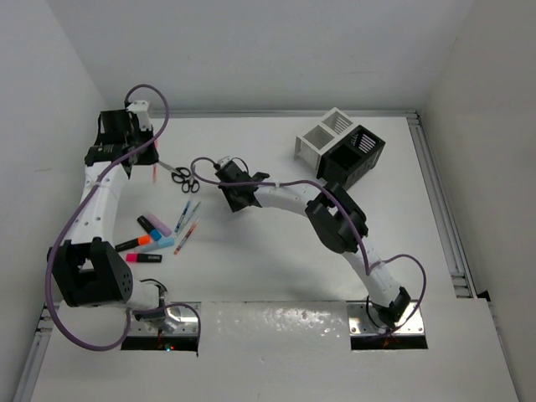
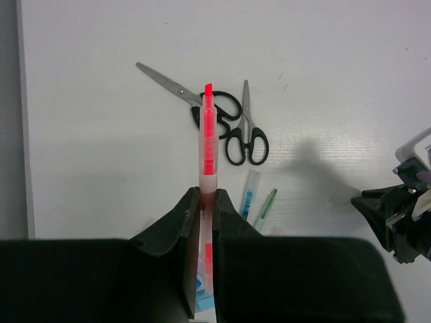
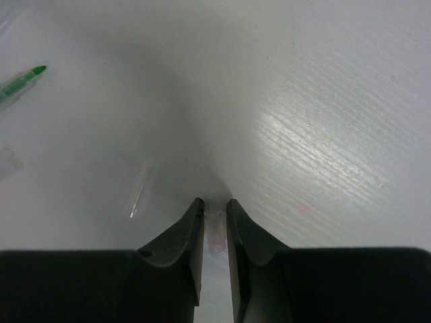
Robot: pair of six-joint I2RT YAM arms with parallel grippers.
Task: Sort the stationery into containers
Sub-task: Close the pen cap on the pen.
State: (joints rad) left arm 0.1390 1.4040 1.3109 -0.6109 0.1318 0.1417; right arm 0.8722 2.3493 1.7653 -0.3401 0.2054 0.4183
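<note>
My left gripper point(image 1: 149, 162) point(image 2: 207, 196) is shut on a thin red pen point(image 2: 209, 134) point(image 1: 156, 173) and holds it above the table at the far left. Two black-handled scissors point(image 2: 246, 138) point(image 1: 182, 176) lie just beyond the pen tip. My right gripper point(image 1: 222, 167) point(image 3: 214, 205) is low over the table right of the scissors, its jaws part open around a small clear pen cap point(image 3: 217, 232). Thin pens point(image 1: 188, 209) and several highlighters point(image 1: 155, 226) lie at the front left. The joined white box point(image 1: 322, 138) and black box point(image 1: 356, 155) stand at the back right.
A second clear cap point(image 3: 138, 192) and a green pen point(image 3: 20, 84) lie on the table left of my right gripper. Blue and green pens point(image 2: 259, 198) lie below the scissors. White walls close in the table at the left, back and right.
</note>
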